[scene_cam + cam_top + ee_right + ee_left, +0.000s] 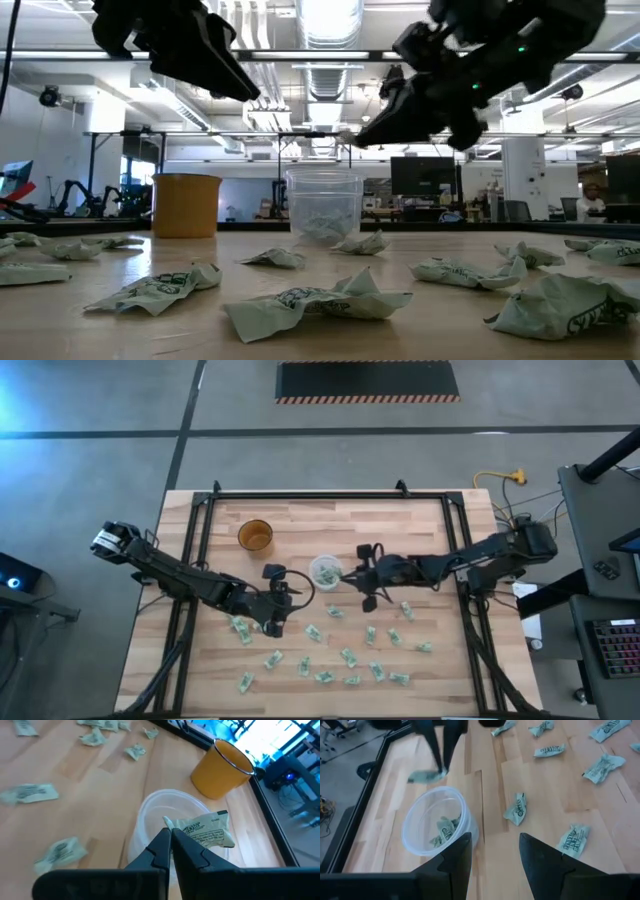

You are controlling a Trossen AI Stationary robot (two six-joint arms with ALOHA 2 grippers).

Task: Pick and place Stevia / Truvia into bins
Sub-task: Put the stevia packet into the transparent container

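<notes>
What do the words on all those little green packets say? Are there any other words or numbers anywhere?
"Truvia": seems to be printed on the sachet pinched in the right hand over the translucent cup; the print is blurry, so this is not certain.
Loose sachets on the table: dark print, too blurred to read.
Amber cup: no words.
No numbers or signs can be read anywhere else.

A: What lies around the desk [300, 520]?
B: Grey concrete floor [90, 480] with dark seams. At twelve o'clock, a black mat [367, 380] edged in hazard stripes. At two o'clock, a yellow cable [497, 478].

A: And at three o'clock?
B: A dark bench [600, 560] carrying a keyboard [612, 647].

A: The room beyond?
B: An open ceiling with ducts [325, 75] and bright lamps [330, 15], a white pillar [520, 175], monitors [420, 178], a person [590, 203] seated far off.
</notes>
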